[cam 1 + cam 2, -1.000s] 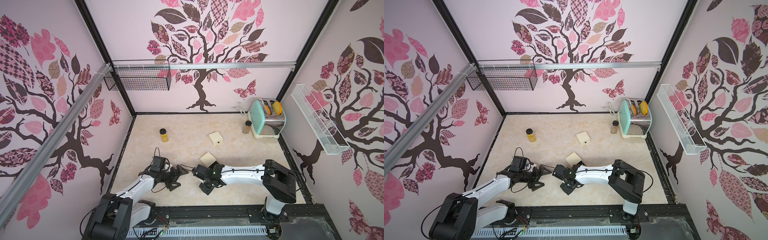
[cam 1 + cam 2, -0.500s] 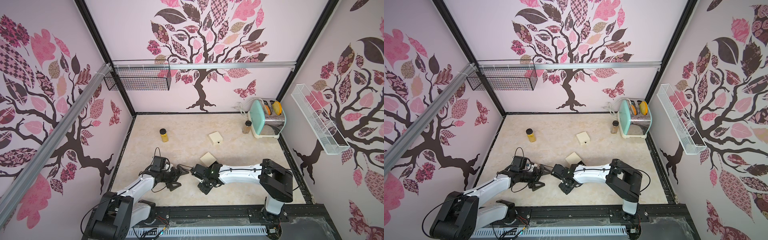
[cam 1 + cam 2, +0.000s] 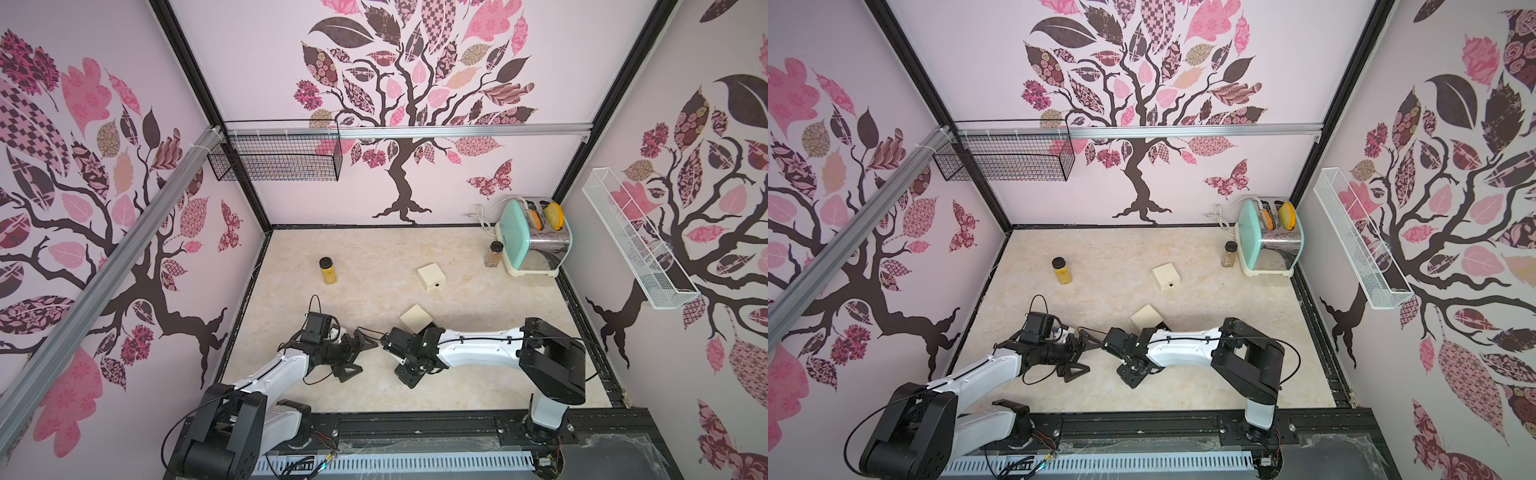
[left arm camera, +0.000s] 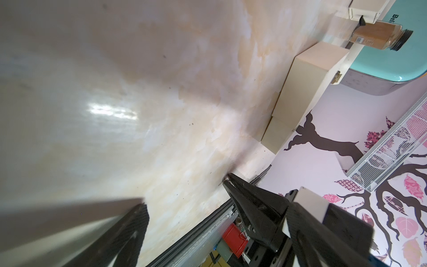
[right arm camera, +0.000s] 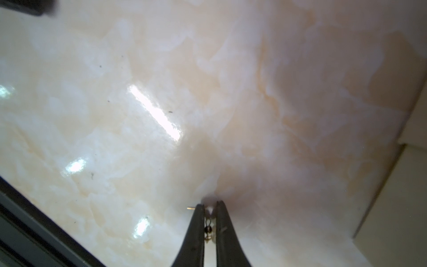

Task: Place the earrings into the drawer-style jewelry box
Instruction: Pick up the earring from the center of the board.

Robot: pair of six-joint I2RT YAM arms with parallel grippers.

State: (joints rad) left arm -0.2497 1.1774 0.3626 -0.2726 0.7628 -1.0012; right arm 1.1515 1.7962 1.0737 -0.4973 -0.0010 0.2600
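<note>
Left wrist view shows "Be" on toaster; left claw wide, right claw pinching earring.

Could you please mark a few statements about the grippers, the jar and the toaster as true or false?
1. The left gripper is wide open and holds nothing. True.
2. An earring sits between the fingers of the right gripper. True.
3. The yellow jar lies on its side. False: it stands upright.
4. The toaster stands in the near left corner. False: it stands in the far right corner.
</note>
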